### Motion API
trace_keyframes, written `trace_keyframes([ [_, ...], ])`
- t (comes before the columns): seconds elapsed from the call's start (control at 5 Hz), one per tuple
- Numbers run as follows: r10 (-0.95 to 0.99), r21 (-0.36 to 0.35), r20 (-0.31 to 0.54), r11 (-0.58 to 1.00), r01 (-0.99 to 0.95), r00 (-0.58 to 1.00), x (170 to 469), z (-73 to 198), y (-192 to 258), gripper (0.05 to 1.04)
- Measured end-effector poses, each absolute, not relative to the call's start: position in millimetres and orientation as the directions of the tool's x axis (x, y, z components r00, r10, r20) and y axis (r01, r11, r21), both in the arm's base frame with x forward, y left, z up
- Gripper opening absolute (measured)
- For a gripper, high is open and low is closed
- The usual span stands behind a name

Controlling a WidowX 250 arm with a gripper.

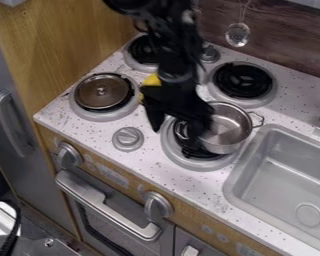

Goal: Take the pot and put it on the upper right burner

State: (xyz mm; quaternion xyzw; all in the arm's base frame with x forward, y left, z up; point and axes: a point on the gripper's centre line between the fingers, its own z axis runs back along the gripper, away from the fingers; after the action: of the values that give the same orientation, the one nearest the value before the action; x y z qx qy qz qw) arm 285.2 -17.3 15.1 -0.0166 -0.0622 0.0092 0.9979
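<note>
The gripper hangs over the lower right burner, open, one finger left of the burner and the other at the pot's left side. The silver metal pot stands upright or nearly so over that burner, off toward its right edge. Its left handle lies between the spread fingers, and its right handle points toward the sink. Part of the pot's left wall is hidden by the gripper. Behind the pot, the upper right burner has a black coil and nothing on it.
A metal lid lies on the lower left burner. Something yellow shows behind the arm, near the upper left burner. A grey knob stands left of the gripper. The sink is at right.
</note>
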Motion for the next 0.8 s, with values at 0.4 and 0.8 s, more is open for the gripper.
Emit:
trace_keyframes([
  [0.4,-0.077,-0.021,0.242,0.996,0.085,0.967,300,8,-53,0.998],
  [0.8,-0.144,0.0,0.272,0.989,0.149,0.952,316,-7,-63,0.998],
])
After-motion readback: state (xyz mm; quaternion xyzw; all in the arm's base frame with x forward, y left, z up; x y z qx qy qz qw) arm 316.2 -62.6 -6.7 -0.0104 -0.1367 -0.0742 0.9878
